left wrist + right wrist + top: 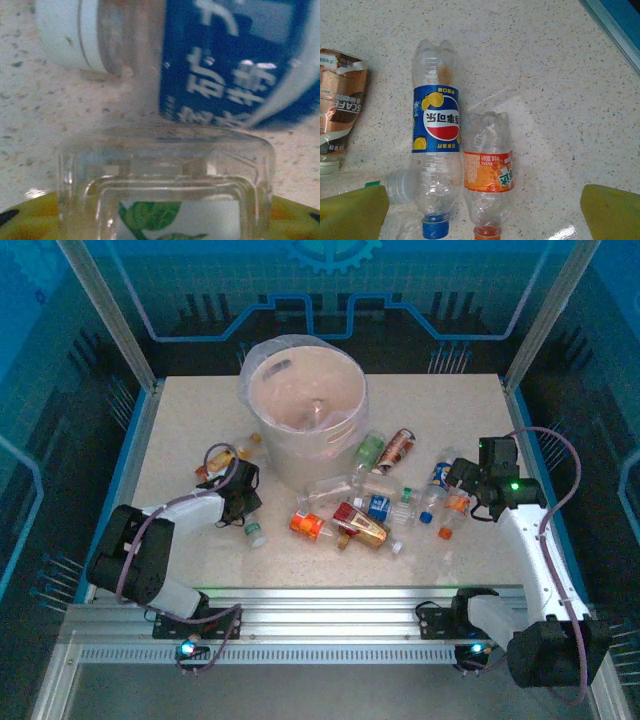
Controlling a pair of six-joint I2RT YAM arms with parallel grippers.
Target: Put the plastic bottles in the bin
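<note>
Bottles (345, 518) lie scattered on the table (180, 420) near the bin (262, 430), most of them in a heap just in front of it. At the far left, the left claw (236, 488) is low over a small group beside the bin. Its wrist view shows a clear leaf bottle (165, 175) end-on between the yellow pads (35, 220), with a blue bottle (225, 65) lying just behind. The claw stands part-open around the leaf bottle, but I cannot tell whether the pads press it. In the middle, the heap overlaps, so a bottle lifted from there would likely drag its neighbours. At the right, the right claw (482, 215) hangs wide open and empty above a Pepsi bottle (436, 140) and an orange bottle (487, 170), which lie side by side and touching. All the bottles look empty, thin-walled and dented, so they should be light, springy, slick and prone to rolling or squirting out. I would grip gently across the labelled waist, where the wall is flattest, not at the cap or the tapering shoulder.
</note>
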